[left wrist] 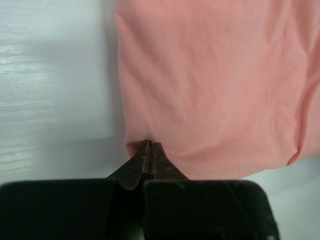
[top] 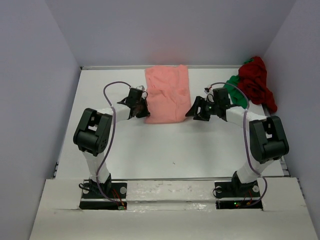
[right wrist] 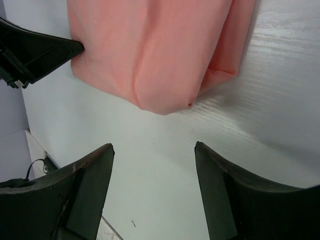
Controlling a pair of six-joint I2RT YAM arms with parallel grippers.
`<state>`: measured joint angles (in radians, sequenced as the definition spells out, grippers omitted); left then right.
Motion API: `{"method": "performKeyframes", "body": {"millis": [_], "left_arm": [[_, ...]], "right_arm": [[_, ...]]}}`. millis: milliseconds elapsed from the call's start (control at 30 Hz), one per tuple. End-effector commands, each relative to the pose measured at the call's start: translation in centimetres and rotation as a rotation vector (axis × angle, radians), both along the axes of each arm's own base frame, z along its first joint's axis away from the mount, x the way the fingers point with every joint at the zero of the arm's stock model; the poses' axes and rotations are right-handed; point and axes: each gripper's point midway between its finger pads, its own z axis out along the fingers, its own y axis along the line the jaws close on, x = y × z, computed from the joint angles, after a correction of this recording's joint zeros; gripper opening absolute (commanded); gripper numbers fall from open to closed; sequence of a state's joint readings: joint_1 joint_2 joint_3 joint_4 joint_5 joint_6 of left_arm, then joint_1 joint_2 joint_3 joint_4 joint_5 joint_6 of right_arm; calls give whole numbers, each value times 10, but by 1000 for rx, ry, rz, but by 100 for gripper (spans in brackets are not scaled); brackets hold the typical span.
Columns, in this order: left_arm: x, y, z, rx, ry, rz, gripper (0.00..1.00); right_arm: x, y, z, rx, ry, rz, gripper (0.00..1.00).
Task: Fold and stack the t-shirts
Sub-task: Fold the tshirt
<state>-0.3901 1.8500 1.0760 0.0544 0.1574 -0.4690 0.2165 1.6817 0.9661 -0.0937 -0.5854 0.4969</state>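
A white table (top: 150,155) is enclosed by plain grey walls (top: 40,75). A pink shirt (top: 167,95) is laid flat at the middle rear. A red shirt (top: 257,82) and a green shirt (top: 235,90) are heaped at the far right. The left gripper (left wrist: 150,146) is pressed together at the pink shirt's near left corner. The right gripper (right wrist: 154,147) is spread just short of its near right corner.

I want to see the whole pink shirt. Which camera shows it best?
The top camera: only there the whole salmon-pink shirt fits. The left wrist view shows one near corner, pinched by the left hand. The right wrist view shows its near edge, beyond the open right hand.
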Motion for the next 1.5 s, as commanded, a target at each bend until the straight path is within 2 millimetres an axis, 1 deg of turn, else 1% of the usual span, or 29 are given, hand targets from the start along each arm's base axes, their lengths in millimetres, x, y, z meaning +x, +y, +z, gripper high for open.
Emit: {"method": "performKeyframes", "body": {"millis": [0, 33, 67, 133, 167, 300, 367, 400, 433, 500, 533, 633, 767, 833, 933, 967, 1033, 1067, 1100, 1133, 1167, 1200, 1233, 1267, 1300, 1333, 1400, 1467], "left_arm": [[6, 2, 16, -3, -39, -17, 0], [7, 4, 15, 0, -37, -14, 0], [8, 6, 15, 2, -38, -11, 0], [7, 8, 14, 0, -34, -8, 0], [8, 10, 13, 1, -32, -6, 0], [8, 13, 12, 4, -30, -2, 0], [8, 15, 12, 8, -30, 0, 0], [8, 16, 12, 9, -30, 4, 0], [9, 17, 12, 10, -31, 4, 0], [9, 19, 11, 12, -28, 9, 0], [9, 20, 11, 10, -28, 11, 0], [8, 18, 13, -10, -30, 3, 0], [7, 14, 26, -44, -53, -4, 0], [5, 13, 42, -59, -81, -7, 0], [3, 11, 56, -66, -96, -8, 0], [2, 8, 65, -72, -111, -11, 0], [2, 2, 73, -84, -125, -19, 0], [2, -2, 77, -91, -131, -24, 0], [2, -13, 78, -100, -131, -39, 0], [2, -18, 77, -103, -127, -48, 0], [1, -25, 66, -101, -99, -60, 0], [5, -32, 68, -113, -100, -70, 0], [2, -43, 64, -121, -91, -95, 0], [1, -50, 53, -117, -69, -103, 0], [4, -57, 55, -128, -79, -111, 0], [1, -66, 45, -125, -59, -126, 0], [4, -78, 42, -134, -60, -139, 0], [4, -87, 34, -140, -45, -157, 0]], "right_arm": [[16, 3, 23, 9, -135, 14, 72], [18, 3, 22, 6, -140, 20, 72], [25, 5, 23, 12, -167, 20, 72], [32, 7, 25, 19, -194, 20, 72], [35, 7, 19, 18, -184, 17, 72], [47, 11, 8, 31, -174, 10, 72], [56, 15, 9, 47, -188, 11, 72], [59, 16, 2, 49, -176, 8, 72], [62, 17, 1, 52, -179, 9, 72], [72, 19, 3, 54, -194, 9, 72], [76, 15, -2, 51, -187, 0, 72], [82, 19, 3, 73, -205, 9, 72], [87, 23, 4, 88, -205, 17, 72], [88, 22, 6, 85, -211, 10, 72], [88, 20, 9, 75, -215, 5, 72], [87, 20, 10, 72, -219, 5, 72], [87, 20, 11, 75, -219, 6, 72], [86, 21, 11, 83, -214, 13, 72], [87, 22, 9, 87, -207, 14, 72], [87, 23, 9, 92, -204, 16, 72], [89, 24, 9, 95, -202, 15, 72], [89, 24, 8, 97, -198, 14, 72], [89, 24, 9, 100, -198, 16, 72], [89, 24, 9, 99, -198, 13, 72], [88, 24, 10, 99, -200, 12, 72], [87, 23, 12, 93, -207, 9, 72], [86, 21, 13, 81, -214, 7, 72], [87, 19, 12, 69, -213, 2, 72]]}}
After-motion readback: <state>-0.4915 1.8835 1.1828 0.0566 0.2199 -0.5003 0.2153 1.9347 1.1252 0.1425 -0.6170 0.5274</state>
